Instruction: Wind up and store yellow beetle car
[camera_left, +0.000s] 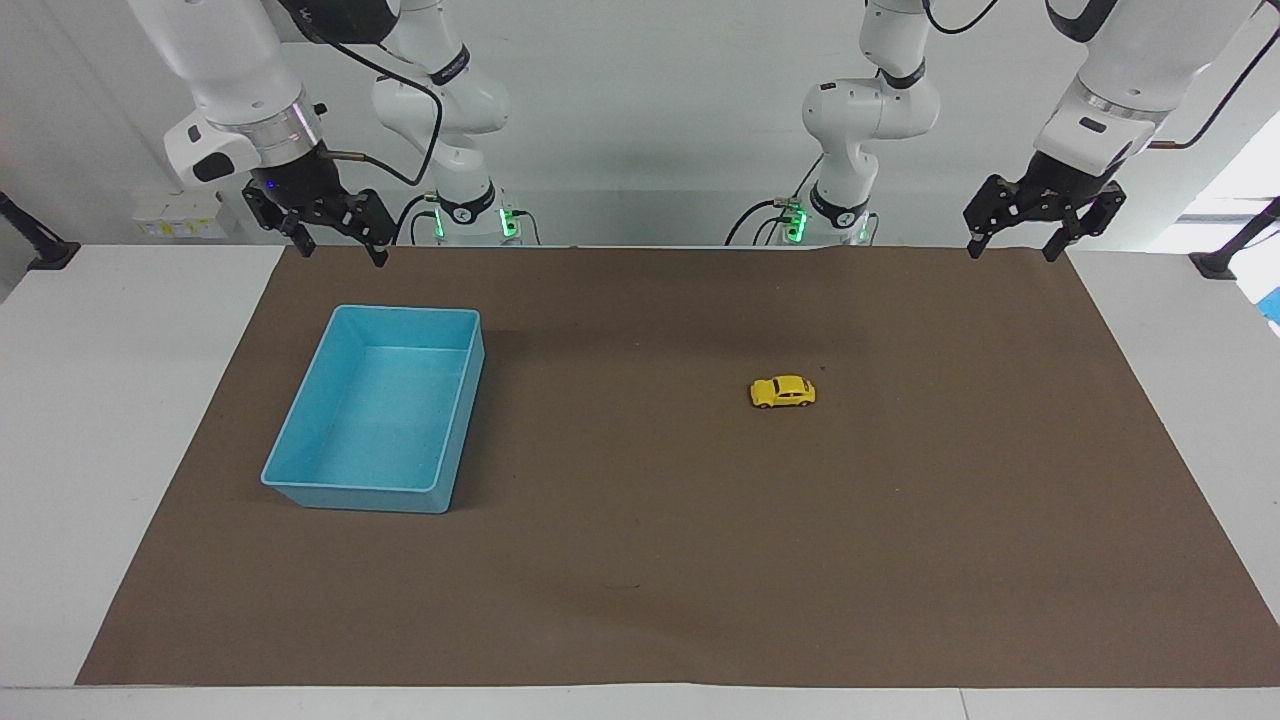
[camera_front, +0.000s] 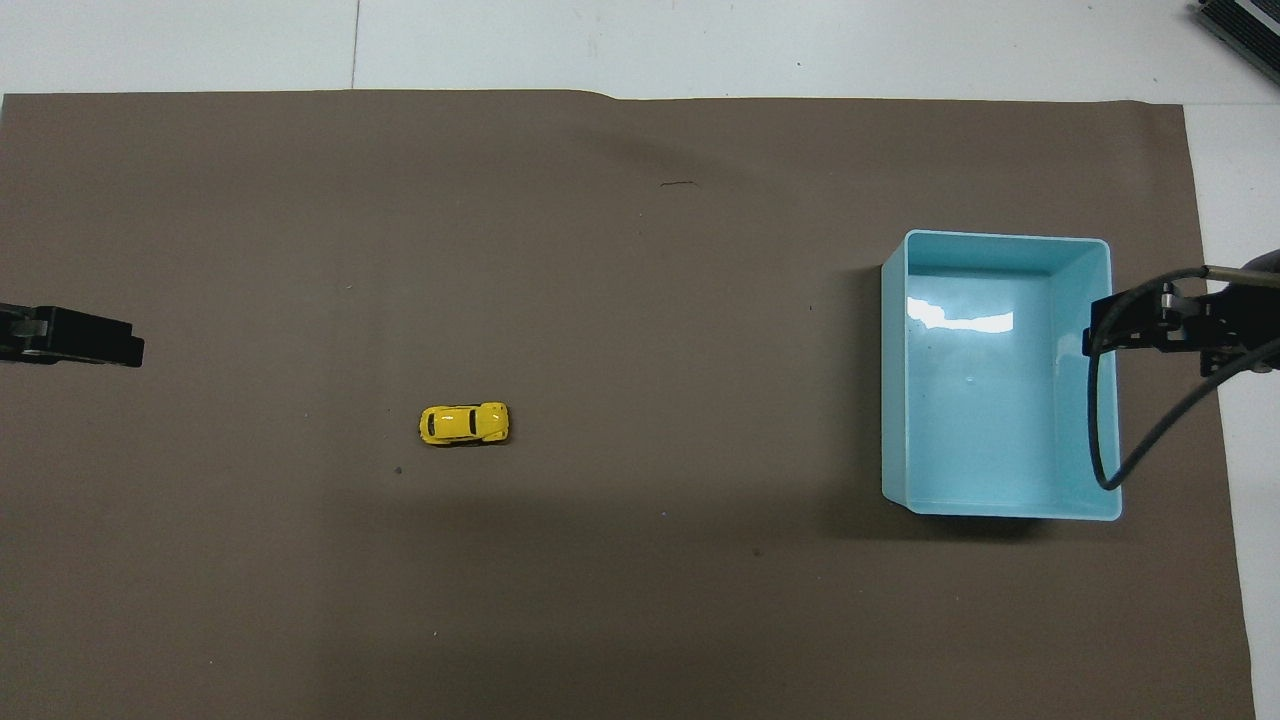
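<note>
Brown paper mat (camera_left: 640, 560) covers most of the white table (camera_left: 120, 450). Yellow beetle car (camera_left: 782, 392) stands on its wheels on the mat, toward the left arm's end of the table; in the overhead view it sits at about 9 o'clock from the mat's centre, lying crosswise to the robots. Nothing touches it.

Light blue plastic bin (camera_left: 300, 480), open-topped, nothing in it, sits on the mat toward the right arm's end, well apart from the car; in the overhead view at about 3 o'clock from centre.

Left gripper (camera_left: 1012, 250) hangs high above the mat's left arm end, about midway along that side, fingers spread apart, holding nothing. In the overhead view only its tip enters at 9 o'clock. This arm waits.

Right gripper (camera_left: 340, 248) hangs high above the mat's right arm end, about midway along that side, at about 12 o'clock of the bin in the facing view, fingers spread apart, holding nothing. A black cable (camera_front: 1140, 440) loops from it across the bin's rim in the overhead view.
</note>
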